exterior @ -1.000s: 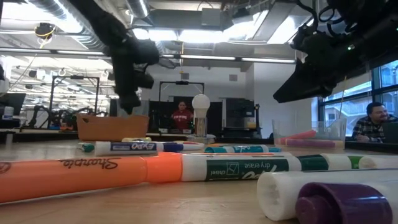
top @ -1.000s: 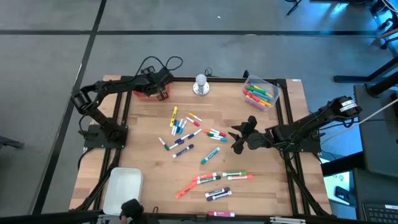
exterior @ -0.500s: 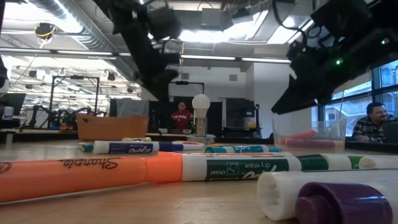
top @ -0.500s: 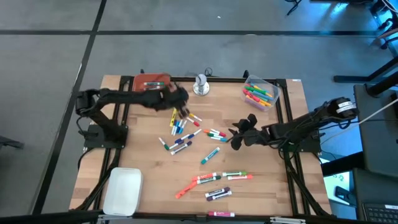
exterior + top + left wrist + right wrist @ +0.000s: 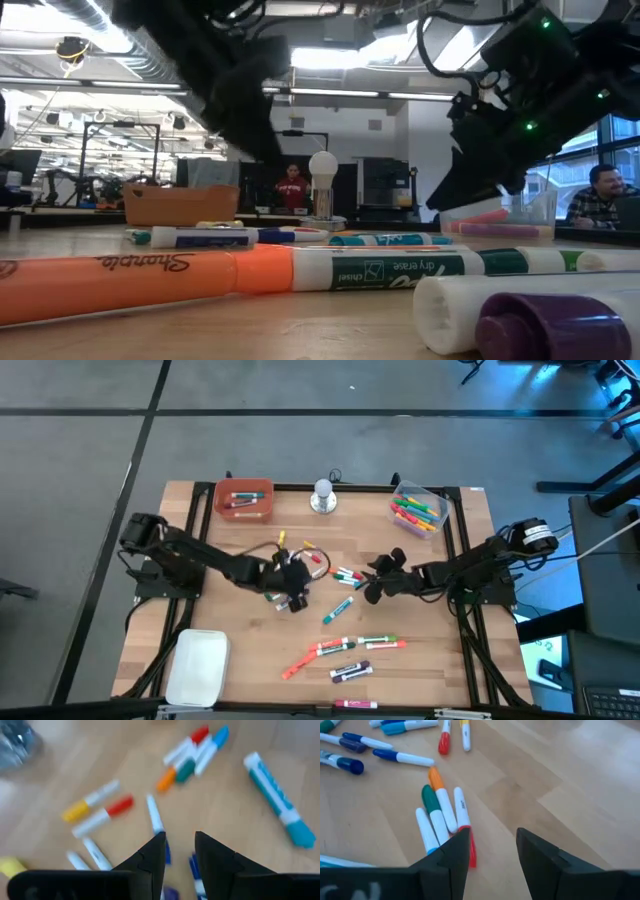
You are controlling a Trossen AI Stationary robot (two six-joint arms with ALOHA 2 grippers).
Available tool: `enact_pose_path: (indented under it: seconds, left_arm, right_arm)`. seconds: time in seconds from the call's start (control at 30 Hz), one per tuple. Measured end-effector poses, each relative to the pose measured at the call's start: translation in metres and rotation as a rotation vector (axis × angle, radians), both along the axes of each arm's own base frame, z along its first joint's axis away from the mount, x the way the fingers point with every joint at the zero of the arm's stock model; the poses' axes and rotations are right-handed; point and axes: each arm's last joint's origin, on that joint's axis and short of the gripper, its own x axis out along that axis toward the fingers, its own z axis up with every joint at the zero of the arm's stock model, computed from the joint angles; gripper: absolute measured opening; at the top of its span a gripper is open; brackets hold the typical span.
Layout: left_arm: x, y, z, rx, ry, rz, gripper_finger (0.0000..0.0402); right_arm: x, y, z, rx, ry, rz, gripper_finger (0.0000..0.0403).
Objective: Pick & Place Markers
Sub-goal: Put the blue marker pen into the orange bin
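Note:
Many capped markers [image 5: 290, 565] lie flat and scattered on the wooden table. My left gripper [image 5: 296, 598] hovers low over the middle cluster. It is open, and the left wrist view shows blue-capped markers [image 5: 156, 818] under its open fingers [image 5: 177, 851]. My right gripper [image 5: 372, 577] is open too and stands just right of a small bunch of markers [image 5: 346, 575]. In the right wrist view this bunch, orange, green, red and blue capped [image 5: 441, 813], lies just ahead of the gripper [image 5: 492, 851]. A teal marker [image 5: 338, 608] lies between the two grippers.
A red bin [image 5: 243, 499] with a few markers sits at the far left, and a clear bin [image 5: 417, 508] full of markers at the far right. A silver knob-like object [image 5: 322, 497] stands between them. A white tray [image 5: 197, 665] lies near left. More markers [image 5: 345, 650] lie toward the near edge.
My left gripper has swung away from the red bin at the far edge, toward the near edge and the right, and is now over the middle marker cluster. The red bin now shows uncovered. My right gripper has come down a little.

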Motion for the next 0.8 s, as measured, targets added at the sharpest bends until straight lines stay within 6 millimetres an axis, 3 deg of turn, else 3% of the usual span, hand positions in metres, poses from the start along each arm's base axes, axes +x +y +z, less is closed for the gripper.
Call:
enact_pose_path:
  seconds: [0.33,0.63,0.8]
  left_arm:
    - [0.013,-0.021,-0.053,-0.109,0.083,-0.034,0.0100]
    - [0.024,-0.022,-0.067,-0.164,0.111,-0.039,0.0126]
    - [0.022,-0.020,-0.074,-0.158,0.160,-0.033,0.0099]
  right_arm:
    - [0.006,0.001,0.006,0.003,-0.063,0.052,0.0161]
    - [0.006,0.002,0.007,-0.002,-0.071,0.057,0.0161]
    - [0.007,0.002,0.007,-0.009,-0.070,0.065,0.0161]
